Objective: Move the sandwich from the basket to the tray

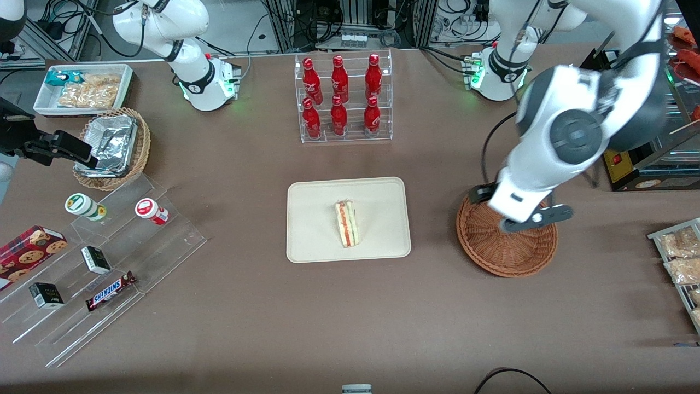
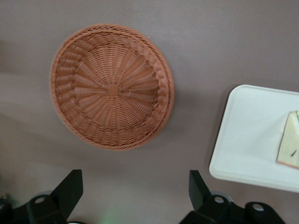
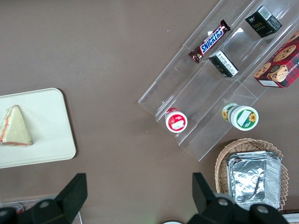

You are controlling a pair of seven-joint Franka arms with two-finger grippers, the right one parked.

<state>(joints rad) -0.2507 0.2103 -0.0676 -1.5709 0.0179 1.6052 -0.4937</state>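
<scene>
The sandwich (image 1: 346, 223) (image 2: 290, 145) (image 3: 14, 127), a white wedge with red and green filling, lies on the cream tray (image 1: 317, 219) (image 2: 252, 135) (image 3: 46, 121) at the table's middle. The reddish-brown wicker basket (image 1: 508, 251) (image 2: 112, 88) stands beside the tray toward the working arm's end, with nothing in it. My left gripper (image 1: 511, 210) (image 2: 135, 179) hangs above the basket's rim that is farther from the front camera. It is open wide, and only bare table shows between its fingers (image 2: 70, 186).
A clear rack of red bottles (image 1: 342, 98) stands farther back than the tray. Toward the parked arm's end are stepped acrylic shelves with snacks (image 1: 104, 262), a tan basket of foil containers (image 1: 112, 148) and a white bin (image 1: 82, 87). Snack packets (image 1: 681, 257) lie at the working arm's end.
</scene>
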